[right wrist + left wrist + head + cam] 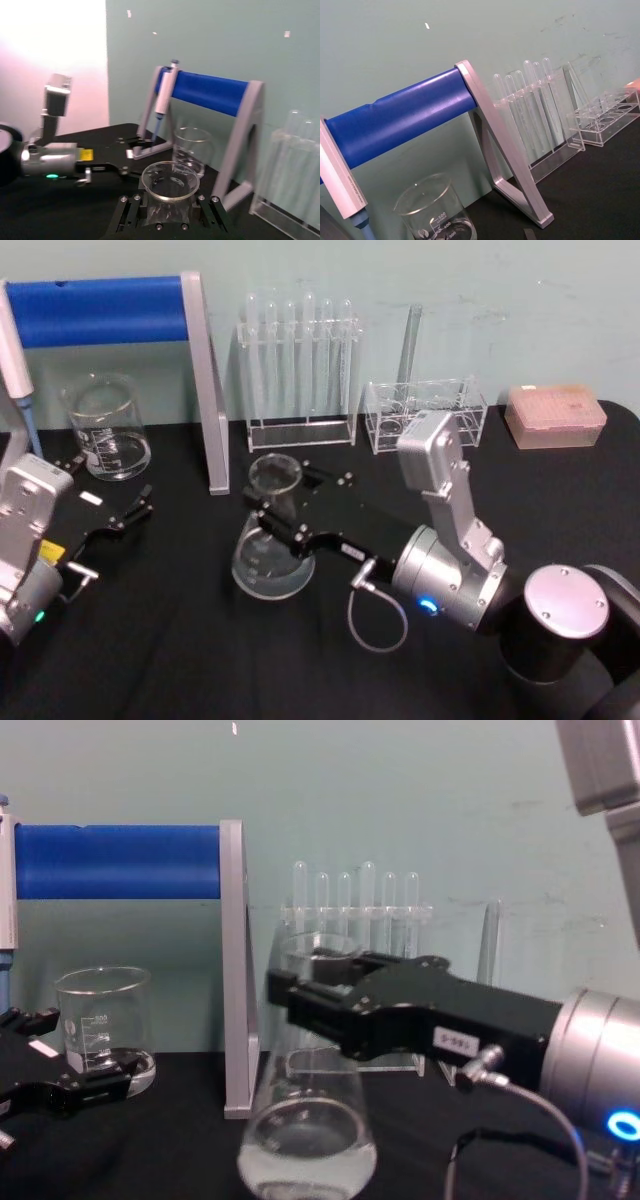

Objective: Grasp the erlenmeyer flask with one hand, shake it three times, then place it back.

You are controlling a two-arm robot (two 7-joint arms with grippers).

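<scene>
Two pincers: your right pincer (pixel 280 490) clamped on erlenmeyer flask (pixel 270 565) neck, just under flared rim, likely so glass won't slip in shake. Flask base looks lifted off worktop (pixel 200 640), centre. Your left pincer (pixel 110 482) idle, fingers apart, near beaker (pixel 105 430).

1. The erlenmeyer flask (pixel 270 552) is held left of centre above the black table (pixel 200 660), a little clear liquid in its wide base.
2. The right gripper (pixel 278 488) reaches in from the right, its black fingers (pixel 295 532) clasping the flask's neck on the near and far sides.
3. The left gripper (pixel 112 482) lies at the near left with its fingers spread apart, just beside a glass beaker (pixel 104 428).
4. Far left stands a blue-barred stand (pixel 100 310) with a pipette (pixel 16 370) hanging on it.
5. Along the far wall sit a test tube rack (pixel 300 370), a lower clear rack (pixel 425 410) and a pink box (pixel 555 415).
</scene>
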